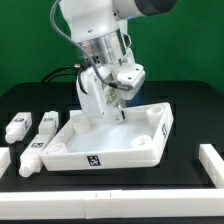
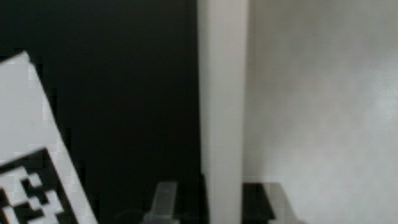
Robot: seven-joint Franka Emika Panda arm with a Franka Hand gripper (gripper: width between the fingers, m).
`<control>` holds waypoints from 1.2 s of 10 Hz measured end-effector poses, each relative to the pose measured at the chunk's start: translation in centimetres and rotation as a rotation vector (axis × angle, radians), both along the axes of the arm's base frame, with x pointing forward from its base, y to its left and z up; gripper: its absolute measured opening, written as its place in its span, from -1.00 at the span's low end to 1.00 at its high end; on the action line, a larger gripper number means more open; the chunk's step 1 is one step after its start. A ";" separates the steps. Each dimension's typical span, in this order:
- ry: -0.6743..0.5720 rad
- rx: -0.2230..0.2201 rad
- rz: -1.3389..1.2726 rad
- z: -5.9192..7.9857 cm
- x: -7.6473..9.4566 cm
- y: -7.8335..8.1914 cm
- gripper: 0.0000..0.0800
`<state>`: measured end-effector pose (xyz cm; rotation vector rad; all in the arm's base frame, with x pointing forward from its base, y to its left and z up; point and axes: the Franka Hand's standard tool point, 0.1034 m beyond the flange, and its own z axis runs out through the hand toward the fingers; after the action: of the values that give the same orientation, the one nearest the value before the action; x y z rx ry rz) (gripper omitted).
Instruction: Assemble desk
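We see the gripper (image 1: 121,108) closed tight on the raised rim of the white desk top (image 1: 100,138) held above the black table (image 1: 195,110). 3 legs (image 1: 45,124) lie at the exterior view's left.

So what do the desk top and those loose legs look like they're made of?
The desk top looks like moulded white plastic: smooth, faintly glossy, rim and corners formed in one piece. The legs seem the same white plastic, too small to judge finish.

text: none legible | signs: black-and-white square tags (image 1: 95,160) | on: desk top (image 1: 125,152), legs (image 1: 18,126)
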<state>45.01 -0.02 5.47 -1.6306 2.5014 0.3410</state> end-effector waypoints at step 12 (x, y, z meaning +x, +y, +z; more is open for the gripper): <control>-0.053 -0.103 0.339 -2.9 4.7 4.7 -0.88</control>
<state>49.71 4.71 2.56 -2.0781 2.2337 0.2021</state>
